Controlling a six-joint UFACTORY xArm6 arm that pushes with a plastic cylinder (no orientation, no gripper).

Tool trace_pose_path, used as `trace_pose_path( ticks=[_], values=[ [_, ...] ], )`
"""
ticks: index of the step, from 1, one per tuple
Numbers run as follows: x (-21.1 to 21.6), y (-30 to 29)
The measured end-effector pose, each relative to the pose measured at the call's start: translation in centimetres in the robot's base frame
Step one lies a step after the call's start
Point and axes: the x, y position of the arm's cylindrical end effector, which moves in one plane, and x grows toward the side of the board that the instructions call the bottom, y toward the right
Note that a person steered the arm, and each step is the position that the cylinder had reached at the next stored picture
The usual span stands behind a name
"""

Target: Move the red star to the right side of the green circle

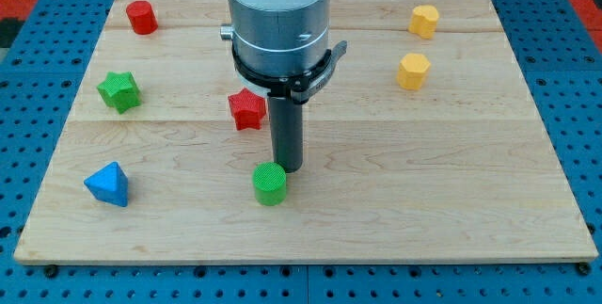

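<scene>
Tip (288, 169) sits just above and right of the green circle (270, 184), near it, maybe touching; you can't tell from this angle. No gripper on this rig, just a bare rod, so nothing opens or closes. Red star (246, 109) is left of the rod, above the green circle, slightly to its left, apart from both. My read: the rod is between star and target spot, so you'd need to go round to the star's upper left and push it down and right. Star has no real long axis; arm pointing can't be resolved here. Rest of the board (489, 200): red cylinder (142, 17) top left, green star (119, 90) and blue triangle (107, 184) at left, yellow heart and yellow hexagon (424, 21) (413, 71) top right, all well clear.
</scene>
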Motion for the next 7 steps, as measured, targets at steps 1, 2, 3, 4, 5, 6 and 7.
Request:
trace_pose_path(
  ticks=[1,2,3,4,5,6,7],
  values=[
    [-2.2,-5.4],
    [-2.4,-15.2],
    [-8.5,-12.8],
    [-9.2,-5.0],
    [-5.9,-1.9],
    [-2.3,1.6],
    [-0.4,1.7]
  ],
)
